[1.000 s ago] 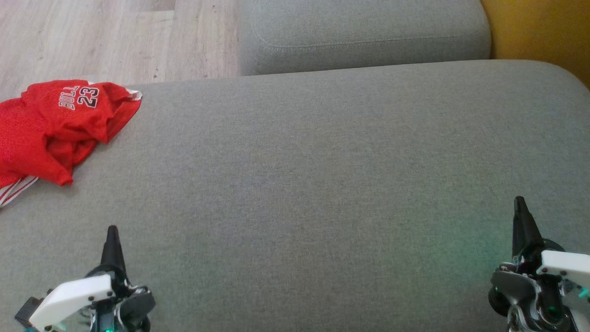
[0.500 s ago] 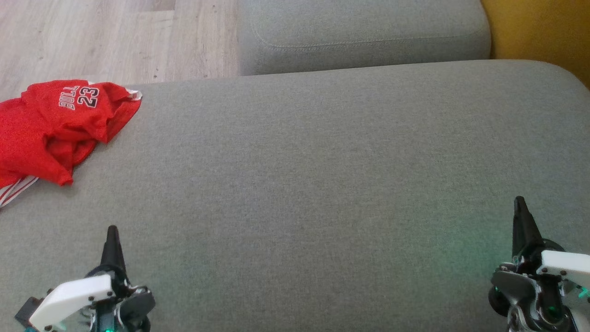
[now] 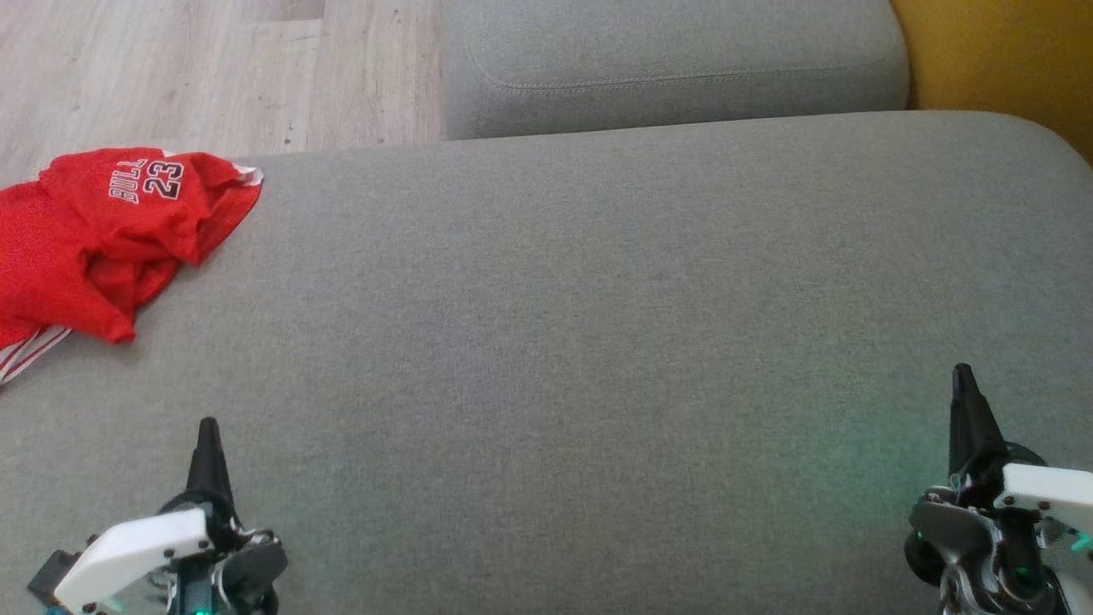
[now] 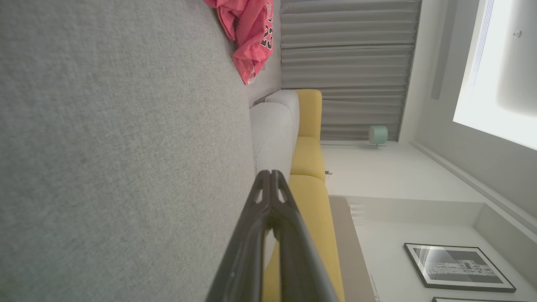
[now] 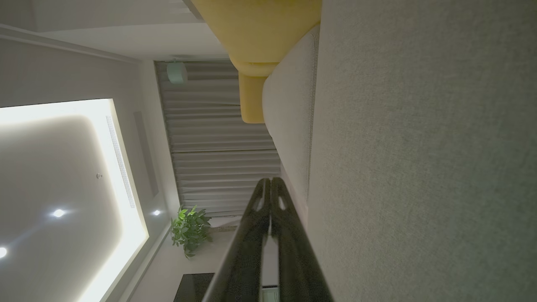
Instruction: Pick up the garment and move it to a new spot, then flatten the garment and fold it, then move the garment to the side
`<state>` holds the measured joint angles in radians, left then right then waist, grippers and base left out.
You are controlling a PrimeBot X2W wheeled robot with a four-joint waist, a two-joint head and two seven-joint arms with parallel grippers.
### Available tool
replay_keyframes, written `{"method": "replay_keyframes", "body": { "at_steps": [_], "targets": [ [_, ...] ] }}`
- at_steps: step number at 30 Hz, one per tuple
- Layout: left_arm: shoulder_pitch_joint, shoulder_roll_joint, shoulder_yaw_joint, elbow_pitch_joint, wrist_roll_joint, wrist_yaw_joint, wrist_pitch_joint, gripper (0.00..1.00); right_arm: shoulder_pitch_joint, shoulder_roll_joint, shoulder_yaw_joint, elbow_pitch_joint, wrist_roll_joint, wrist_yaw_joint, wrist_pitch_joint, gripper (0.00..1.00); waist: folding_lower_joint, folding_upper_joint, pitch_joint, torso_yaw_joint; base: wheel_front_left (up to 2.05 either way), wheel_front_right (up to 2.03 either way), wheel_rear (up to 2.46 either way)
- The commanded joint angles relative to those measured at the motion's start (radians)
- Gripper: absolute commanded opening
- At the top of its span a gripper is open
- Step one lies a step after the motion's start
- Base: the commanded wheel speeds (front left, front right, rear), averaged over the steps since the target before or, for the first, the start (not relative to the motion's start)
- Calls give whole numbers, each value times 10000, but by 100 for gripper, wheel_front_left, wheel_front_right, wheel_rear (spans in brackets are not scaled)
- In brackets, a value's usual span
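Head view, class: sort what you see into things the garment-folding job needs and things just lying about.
Job: red jersey, crumpled at the far-left corner of the grey cushion; left gripper and right gripper, fingers shut.
Lying about: wood floor; yellow sofa; back cushion.

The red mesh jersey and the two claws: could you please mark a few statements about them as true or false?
1. The red mesh jersey lies at the left edge of the grey fabric sofa cushion. True.
2. The left claw and the right claw are both shut. True.
3. The left claw grips the jersey. False: it is empty and apart from the jersey.
4. The jersey is folded flat. False: it lies crumpled.
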<state>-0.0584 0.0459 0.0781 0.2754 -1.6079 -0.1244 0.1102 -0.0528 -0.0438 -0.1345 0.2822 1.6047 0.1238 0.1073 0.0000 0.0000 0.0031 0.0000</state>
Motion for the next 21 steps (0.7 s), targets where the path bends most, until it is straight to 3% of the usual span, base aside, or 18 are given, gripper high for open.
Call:
{"method": "replay_keyframes", "body": {
  "at_steps": [1,21],
  "targets": [
    [-495,43,353,-306,-10,-63,28,0,-551,-64,211,-374,43,69,56,0,0,0,0,0,0,0,0],
    [-495,43,353,-306,-10,-63,28,0,-551,-64,211,-374,43,69,56,0,0,0,0,0,0,0,0]
  ]
}}
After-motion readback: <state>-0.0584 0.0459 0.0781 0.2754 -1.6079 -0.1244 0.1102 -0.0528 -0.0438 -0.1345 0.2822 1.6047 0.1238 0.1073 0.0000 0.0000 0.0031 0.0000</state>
